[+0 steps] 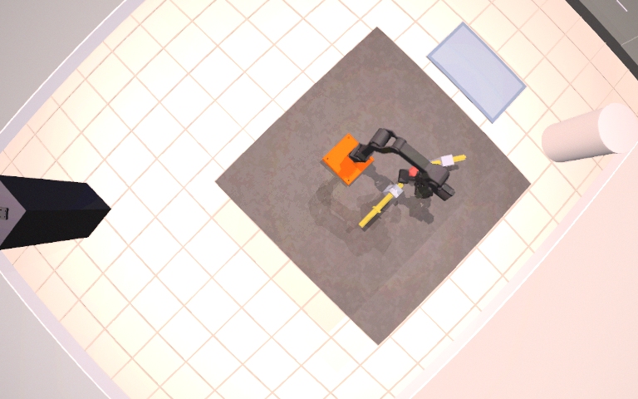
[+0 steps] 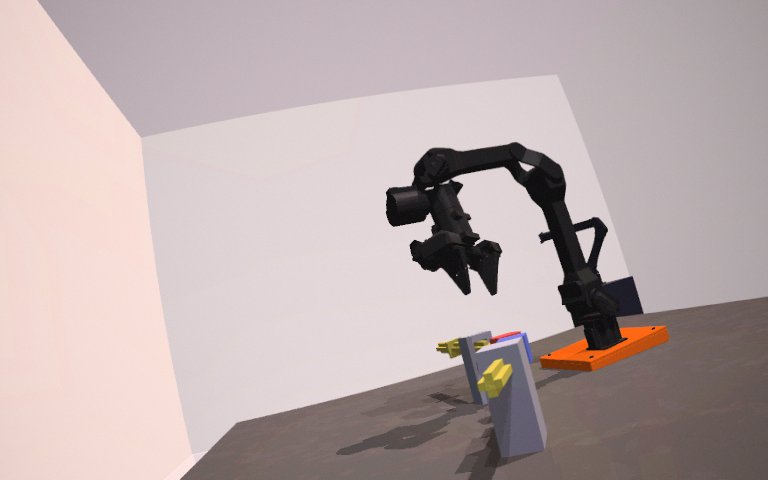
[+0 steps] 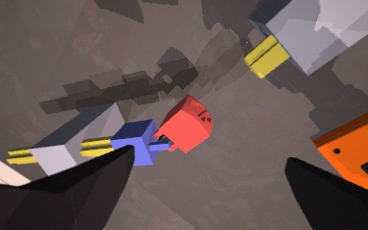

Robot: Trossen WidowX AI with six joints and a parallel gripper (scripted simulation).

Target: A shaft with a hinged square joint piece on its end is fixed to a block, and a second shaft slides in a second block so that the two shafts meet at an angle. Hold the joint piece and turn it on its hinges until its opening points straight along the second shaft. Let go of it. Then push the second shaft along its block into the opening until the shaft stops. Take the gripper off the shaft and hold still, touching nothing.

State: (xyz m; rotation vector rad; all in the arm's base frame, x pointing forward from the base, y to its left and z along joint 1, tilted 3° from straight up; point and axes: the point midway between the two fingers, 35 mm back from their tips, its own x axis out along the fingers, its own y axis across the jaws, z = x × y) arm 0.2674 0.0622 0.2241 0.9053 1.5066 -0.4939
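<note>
The red square joint piece (image 1: 413,171) (image 2: 505,336) (image 3: 185,128) is hinged to the blue yoke (image 3: 129,136) on the fixed yellow shaft (image 2: 494,378) (image 3: 97,147). That shaft runs through its grey block (image 1: 447,160) (image 2: 514,404) (image 3: 91,136). The red opening faces roughly toward the end of the second yellow shaft (image 1: 376,210) (image 2: 448,347) (image 3: 267,57), with a gap between; exact alignment cannot be told. The second shaft passes through its own grey block (image 1: 393,190) (image 3: 316,38). My gripper (image 2: 480,293) (image 3: 209,158) is open and empty, above the joint piece and both shafts, touching nothing.
The orange base plate (image 1: 348,171) (image 2: 634,345) (image 3: 347,155) carries the arm. The dark mat (image 1: 376,301) (image 2: 679,430) lies under both blocks. A pale blue panel (image 1: 475,70) and a white cylinder (image 1: 573,136) stand off the mat.
</note>
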